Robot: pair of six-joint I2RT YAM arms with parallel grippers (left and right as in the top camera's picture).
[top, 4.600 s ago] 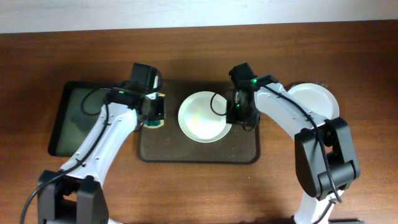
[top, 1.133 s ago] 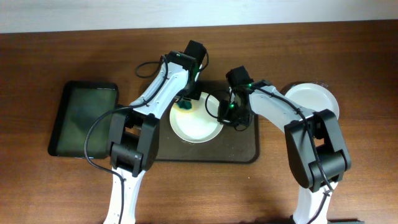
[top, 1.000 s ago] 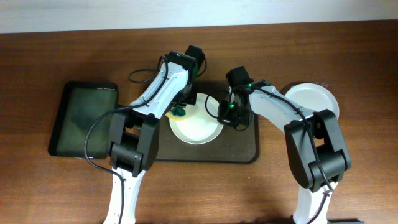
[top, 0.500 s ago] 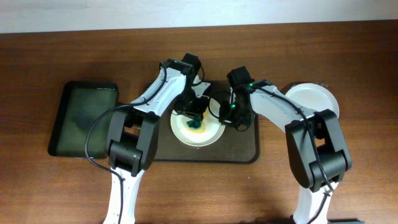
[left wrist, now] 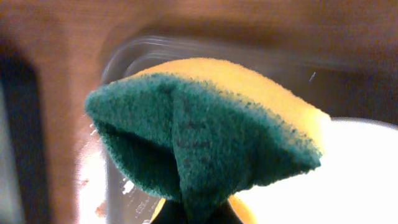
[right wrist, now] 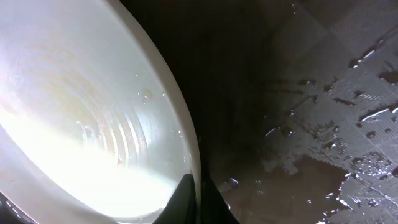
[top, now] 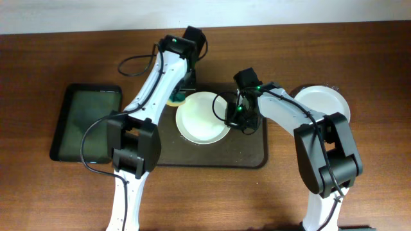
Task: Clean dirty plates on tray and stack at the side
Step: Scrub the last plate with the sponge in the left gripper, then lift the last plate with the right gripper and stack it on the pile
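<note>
A white plate (top: 203,118) lies on the dark brown tray (top: 247,151). My right gripper (top: 236,117) is shut on the plate's right rim; the right wrist view shows the fingers (right wrist: 198,198) pinching the rim of the wet plate (right wrist: 81,112) above the wet tray (right wrist: 311,106). My left gripper (top: 180,94) is shut on a yellow and green sponge (top: 175,98), held at the plate's upper left edge. The sponge (left wrist: 205,134) fills the left wrist view. More white plates (top: 324,102) are stacked on the table at the right.
A smaller black tray (top: 85,123) with a greenish inside lies on the table at the left. The wooden table (top: 192,199) extends in front of the brown tray.
My left gripper has swept the sponge across the plate and now holds it off the plate's upper left edge. The right gripper keeps its hold on the rim.
</note>
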